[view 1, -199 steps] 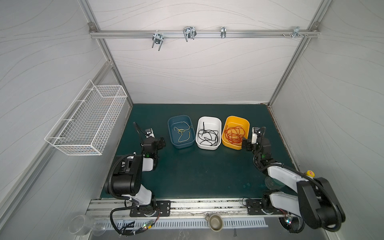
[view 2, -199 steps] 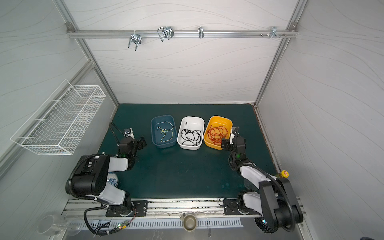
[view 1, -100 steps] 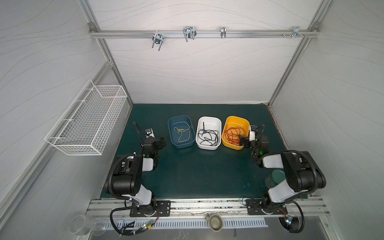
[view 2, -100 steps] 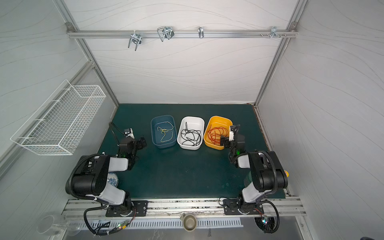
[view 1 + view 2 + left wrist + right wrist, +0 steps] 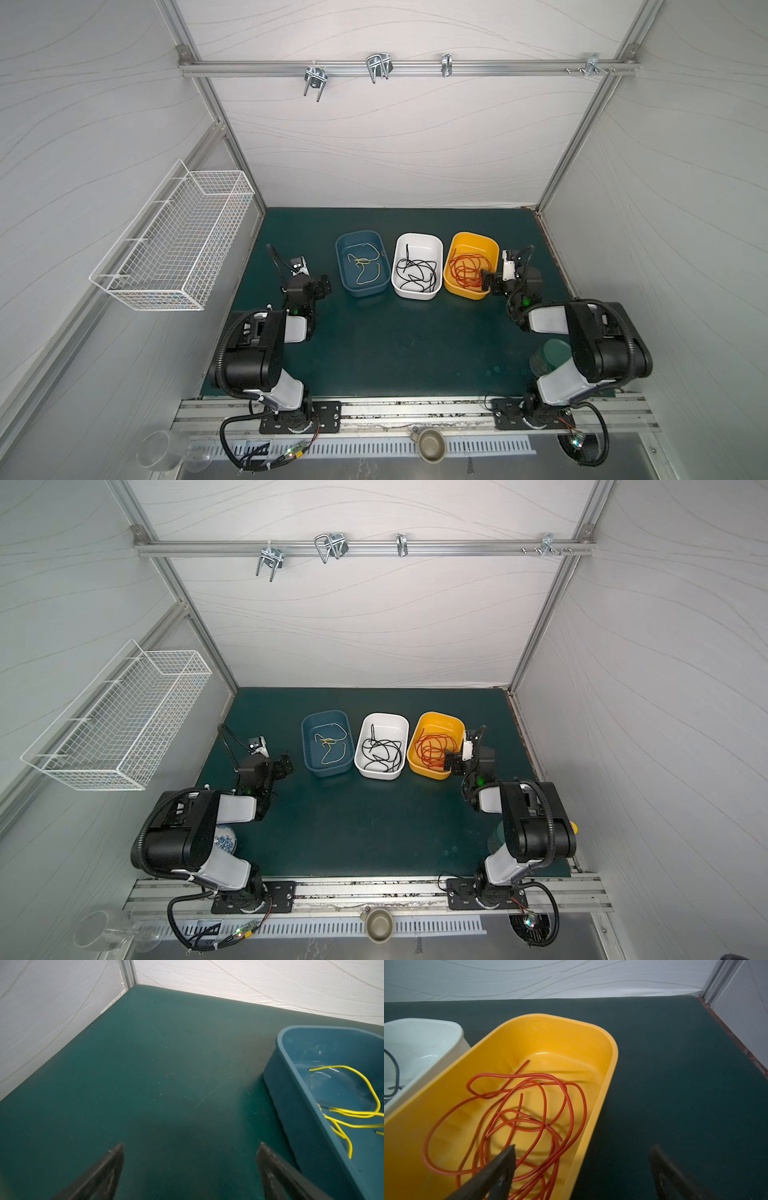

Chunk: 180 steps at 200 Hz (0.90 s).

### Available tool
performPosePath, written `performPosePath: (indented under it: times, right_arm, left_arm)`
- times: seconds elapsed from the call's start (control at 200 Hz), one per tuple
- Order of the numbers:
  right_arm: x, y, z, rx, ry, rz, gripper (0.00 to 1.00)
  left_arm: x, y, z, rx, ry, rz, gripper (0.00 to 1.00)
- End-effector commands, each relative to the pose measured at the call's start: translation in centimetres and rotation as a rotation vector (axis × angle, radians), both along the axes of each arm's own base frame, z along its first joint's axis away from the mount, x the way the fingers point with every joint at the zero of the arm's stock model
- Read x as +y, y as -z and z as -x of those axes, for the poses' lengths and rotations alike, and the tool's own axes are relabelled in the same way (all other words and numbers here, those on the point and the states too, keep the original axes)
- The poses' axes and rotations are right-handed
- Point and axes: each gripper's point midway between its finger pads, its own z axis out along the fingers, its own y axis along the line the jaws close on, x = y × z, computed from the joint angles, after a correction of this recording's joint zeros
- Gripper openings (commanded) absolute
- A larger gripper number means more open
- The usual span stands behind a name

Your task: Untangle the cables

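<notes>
Three tubs stand in a row on the green mat. Yellow cables (image 5: 365,266) lie in the blue tub (image 5: 358,234), black cables (image 5: 417,272) in the white tub (image 5: 419,235), and red cables (image 5: 469,268) in the yellow tub (image 5: 473,235). My left gripper (image 5: 322,286) hovers left of the blue tub, open and empty. In its wrist view the left gripper (image 5: 192,1145) is over bare mat beside the blue tub (image 5: 291,1093). My right gripper (image 5: 584,1147) is open and straddles the near right rim of the yellow tub (image 5: 554,1028), one finger above the red cables (image 5: 544,1093).
A white wire basket (image 5: 178,245) hangs on the left wall, and metal hooks (image 5: 378,68) hang on the top rail. A green cup (image 5: 550,357) stands by the right arm's base. A glass (image 5: 162,451) and a small bowl (image 5: 430,442) sit beyond the front rail.
The right arm has folded back from a stretched-out pose, and its gripper has shifted slightly toward the yellow tub. The left arm and the cables have not moved.
</notes>
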Motion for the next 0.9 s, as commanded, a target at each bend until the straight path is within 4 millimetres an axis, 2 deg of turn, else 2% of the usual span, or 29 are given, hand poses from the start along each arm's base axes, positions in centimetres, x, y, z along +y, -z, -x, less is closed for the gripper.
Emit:
performPosePath:
  times: [0.0, 0.895]
  right_arm:
    - [0.49, -0.27, -0.28, -0.006, -0.027, 0.011, 0.99]
    - [0.41, -0.15, -0.29, -0.001, -0.030, 0.002, 0.99]
  left_arm:
    - [0.03, -2.17, -1.23, -0.080, 0.002, -0.007, 1.00]
    - [0.03, -2.16, -1.22, -0.079, 0.002, -0.007, 1.00]
